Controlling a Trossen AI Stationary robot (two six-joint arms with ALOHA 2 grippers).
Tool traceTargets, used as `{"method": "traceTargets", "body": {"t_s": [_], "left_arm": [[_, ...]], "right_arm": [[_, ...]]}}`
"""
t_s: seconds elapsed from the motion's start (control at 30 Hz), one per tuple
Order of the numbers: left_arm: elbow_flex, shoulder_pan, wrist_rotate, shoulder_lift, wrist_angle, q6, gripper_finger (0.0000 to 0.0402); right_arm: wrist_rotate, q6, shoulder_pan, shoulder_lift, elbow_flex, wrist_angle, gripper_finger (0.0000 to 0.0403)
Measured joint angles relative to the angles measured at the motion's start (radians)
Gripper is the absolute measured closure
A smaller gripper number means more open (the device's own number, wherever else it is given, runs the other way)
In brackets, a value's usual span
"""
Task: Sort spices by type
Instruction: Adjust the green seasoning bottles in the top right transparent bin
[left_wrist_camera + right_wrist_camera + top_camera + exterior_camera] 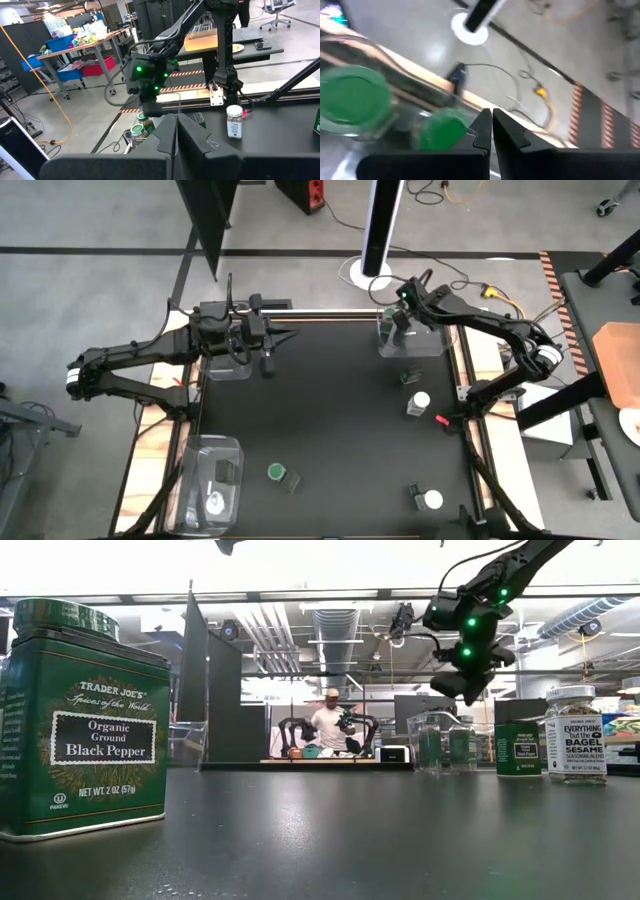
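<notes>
The right gripper [400, 321] is seen hovering over the far right tray [440, 345], fingers pressed together with nothing between them. Directly under it, two green-lidded jars [351, 98] are counted inside that tray in the right wrist view.

The left gripper [268, 361] is held at the far left of the mat, fingers likewise closed and empty, just beside a second tray [225, 368], whose contents cannot be made out.

Loose jars are spread nearer the front than the right gripper. Just past the tray, one green tin [409, 376] is seen standing on the mat. A little nearer, a white-lidded jar [418, 402] lies. Well toward the front edge, another white-lidded jar [429, 499] is found. Well apart from both grippers, at front centre, a further green-lidded tin [279, 473] is seen upright.

A third tray [190, 480] stands at the front left corner, far from the left gripper; in it one white-lidded jar [215, 502] and one dark item are noted, the latter too small to identify.

So the count stands: three trays, two green-lidded jars, two green tins, three white lids.

In the low view a green pepper tin [80, 720] fills the near left, and a seasoning jar [573, 735] stands at the right.
</notes>
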Motion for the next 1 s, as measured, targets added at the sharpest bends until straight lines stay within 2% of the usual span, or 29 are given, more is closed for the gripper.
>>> {"method": "traceTargets", "body": {"t_s": [0.17, 0.43, 1.0], "left_arm": [[0.0, 0.0, 0.0, 0.0, 0.0, 0.0, 0.0402], [0.0, 0.0, 0.0, 0.0, 0.0, 0.0, 0.0402], [0.0, 0.0, 0.001, 0.0, 0.0, 0.0, 0.0402]], "right_arm": [[-0.124, -0.045, -0.027, 0.026, -0.004, 0.077, 0.0394], [-0.128, -0.024, -0.028, 0.033, -0.008, 0.062, 0.0394], [-0.12, 0.114, -0.025, 0.022, -0.008, -0.098, 0.0394]]}}
